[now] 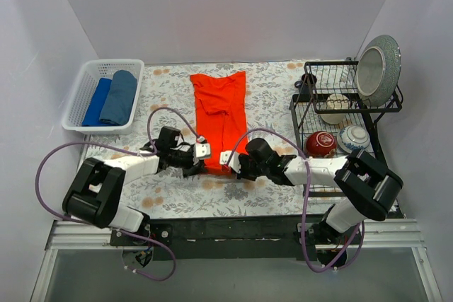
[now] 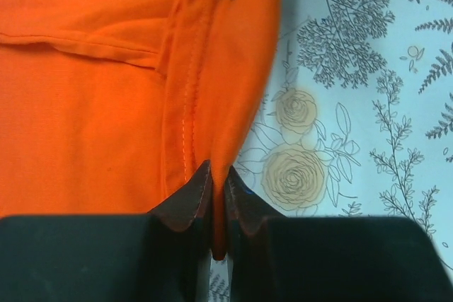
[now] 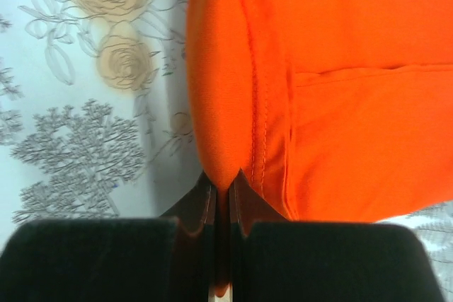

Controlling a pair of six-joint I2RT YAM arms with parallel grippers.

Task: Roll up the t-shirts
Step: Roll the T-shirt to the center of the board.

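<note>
The orange-red t-shirt (image 1: pixel 220 107) lies folded into a long strip down the middle of the floral cloth, its near end by both grippers. My left gripper (image 1: pixel 202 151) is shut on the near left corner of the orange-red t-shirt (image 2: pixel 106 90). My right gripper (image 1: pixel 226 158) is shut on the near right corner of the orange-red t-shirt (image 3: pixel 340 90). In both wrist views a fold of orange fabric is pinched between the dark fingers. The royal blue t-shirt (image 1: pixel 95 102) and the teal-blue t-shirt (image 1: pixel 119 97) lie rolled in the white basket (image 1: pixel 79 90).
A black dish rack (image 1: pixel 345 107) stands at the right with a grey plate (image 1: pixel 379 67) and bowls. A dark-red bowl (image 1: pixel 320 143) and a patterned bowl (image 1: pixel 353 137) sit near its front. White walls enclose the floral tablecloth (image 1: pixel 170 196).
</note>
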